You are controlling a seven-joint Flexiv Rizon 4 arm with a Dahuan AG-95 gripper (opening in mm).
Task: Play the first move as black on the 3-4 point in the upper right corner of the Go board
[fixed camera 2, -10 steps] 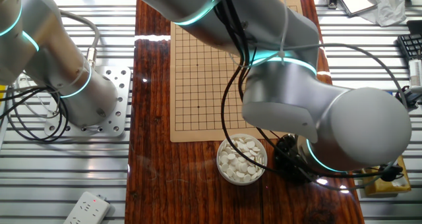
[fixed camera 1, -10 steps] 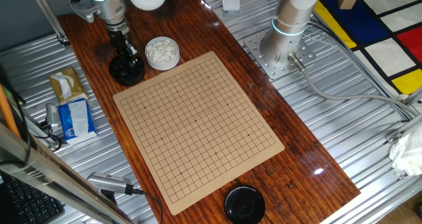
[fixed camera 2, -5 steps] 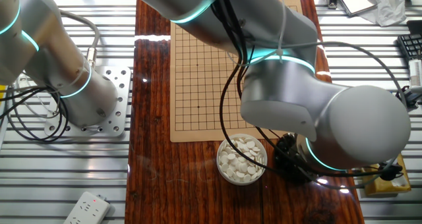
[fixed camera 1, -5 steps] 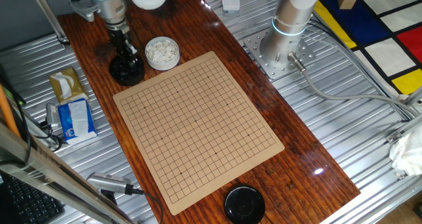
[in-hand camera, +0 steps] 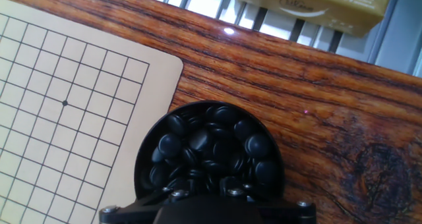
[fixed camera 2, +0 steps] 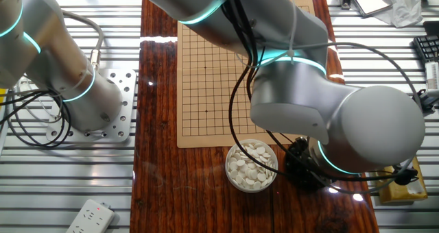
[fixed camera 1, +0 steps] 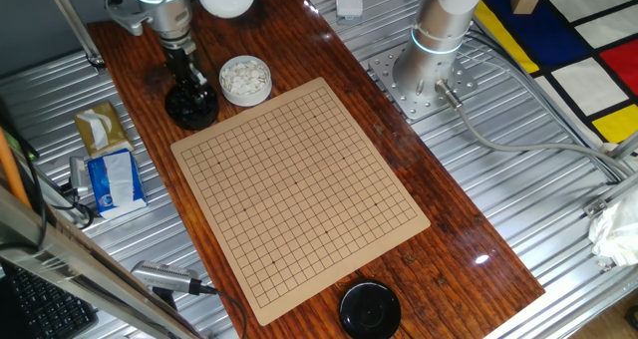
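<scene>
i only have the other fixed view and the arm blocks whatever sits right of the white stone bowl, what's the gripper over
Observer: In the hand view, the two-finger gripper hangs over a round black bowl heaped with glossy black stones.
Operator: has it grabbed one
Observer: Cannot tell. The fingertips sit at that frame's bottom edge, low over the stones.
Operator: any stones on the board
Observer: None. One fixed view shows the whole tan gridded Go board bare.
</scene>
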